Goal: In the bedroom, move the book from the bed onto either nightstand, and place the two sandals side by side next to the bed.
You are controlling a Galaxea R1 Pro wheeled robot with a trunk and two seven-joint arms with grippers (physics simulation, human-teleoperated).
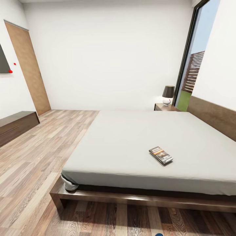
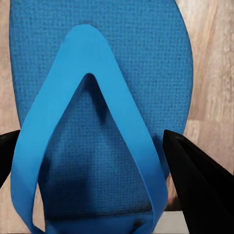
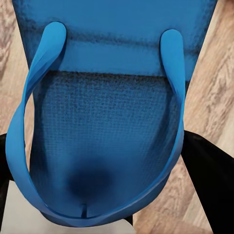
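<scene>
beside the bed (image 1: 131, 141), a sandal (image 2: 97, 97) is clamped in each gripper for placing; the book (image 1: 161, 155) is left on the bed.

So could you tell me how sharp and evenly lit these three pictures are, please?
Head view: even soft light, the book slightly blurred, bed edges stretched by the wide lens. Left wrist view: sandal weave sharp, strap shadowed. Right wrist view: the other sandal softer, a dark patch.

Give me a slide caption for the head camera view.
Book lying on the bed's grey mattress, lamp on the far nightstand, wood floor alongside.
</scene>
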